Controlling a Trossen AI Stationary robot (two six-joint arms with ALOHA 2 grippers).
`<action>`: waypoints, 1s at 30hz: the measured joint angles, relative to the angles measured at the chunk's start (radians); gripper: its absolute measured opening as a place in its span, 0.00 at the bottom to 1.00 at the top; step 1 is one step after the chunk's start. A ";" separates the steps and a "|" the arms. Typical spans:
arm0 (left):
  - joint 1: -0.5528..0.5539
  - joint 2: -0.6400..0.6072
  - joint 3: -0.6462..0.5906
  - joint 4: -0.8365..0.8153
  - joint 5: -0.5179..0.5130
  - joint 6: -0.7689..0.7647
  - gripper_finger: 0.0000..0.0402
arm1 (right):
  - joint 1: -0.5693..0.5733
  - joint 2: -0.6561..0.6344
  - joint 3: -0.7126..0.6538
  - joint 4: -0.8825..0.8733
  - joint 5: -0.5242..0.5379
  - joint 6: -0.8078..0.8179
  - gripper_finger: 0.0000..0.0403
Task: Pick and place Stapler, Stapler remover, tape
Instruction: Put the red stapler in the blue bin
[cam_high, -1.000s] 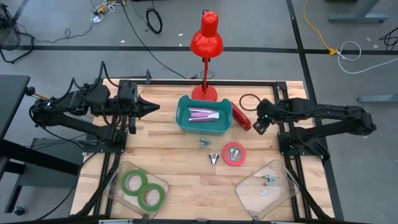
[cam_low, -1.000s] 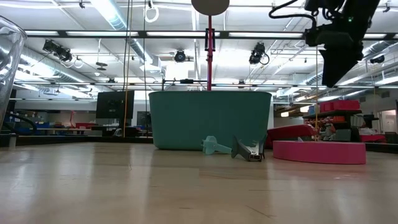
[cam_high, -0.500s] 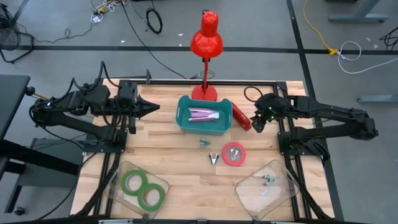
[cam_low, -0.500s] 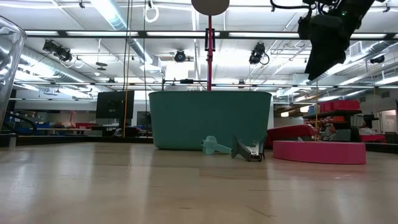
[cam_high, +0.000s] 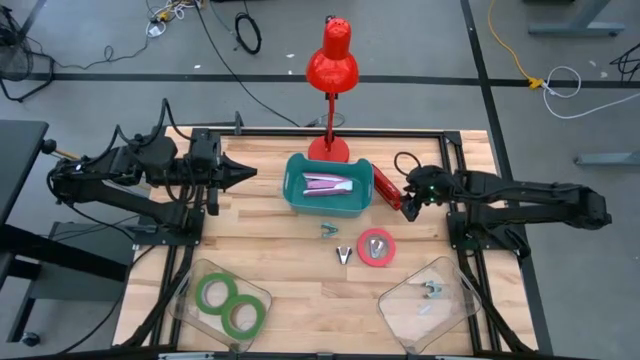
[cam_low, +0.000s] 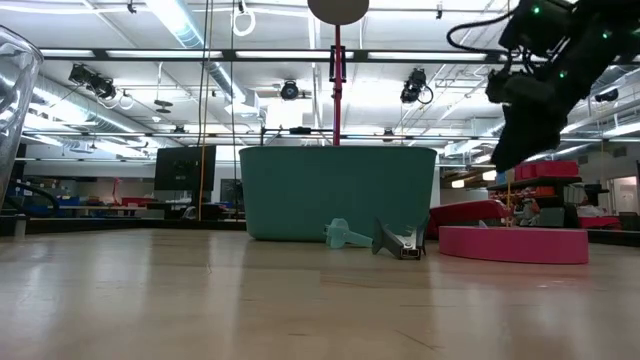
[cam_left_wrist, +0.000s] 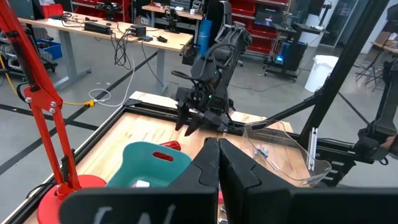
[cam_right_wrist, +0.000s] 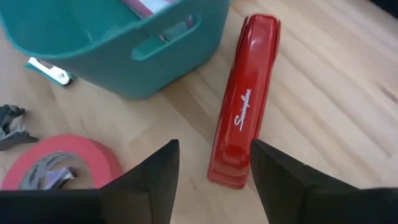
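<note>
- Currently the right hand (cam_high: 405, 197) hangs with its two fingers (cam_right_wrist: 149, 180) spread apart, holding nothing, poised above the near end of the red stapler (cam_right_wrist: 244, 134), which shows in the gap between them in the right wrist view.
- The stapler (cam_high: 387, 187) lies flat on the bench (cam_high: 290, 260), just beside the teal bin (cam_high: 326, 190) at its 3 o'clock side, apart from the hand.
- At 7 o'clock from the right hand, the red-pink tape roll (cam_high: 376, 247) lies flat on the bench, with something grey resting in its pale centre.
- Two small staple removers lie between bin and roll: a teal one (cam_high: 328, 231) and a grey one (cam_high: 344, 253).
- Two green tape rolls (cam_high: 228, 303) sit in a clear tray (cam_high: 190, 290) at the bench's 7 o'clock corner; a second clear tray (cam_high: 440, 300) sits at 5 o'clock.
- A red lamp (cam_high: 331, 60) stands at 12 o'clock behind the bin.
- The left hand (cam_high: 243, 172) waits at 9 o'clock, closed and empty.
</note>
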 joint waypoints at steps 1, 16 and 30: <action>0.000 0.000 0.000 0.000 0.000 0.000 0.01 | 0.000 0.000 -0.014 0.015 0.001 0.012 0.49; 0.000 0.000 0.000 0.000 -0.019 -0.011 0.01 | -0.049 0.089 -0.057 0.053 0.003 0.085 0.66; 0.000 0.000 0.000 0.000 -0.036 -0.025 0.01 | -0.067 0.268 -0.057 0.232 -0.019 0.069 0.82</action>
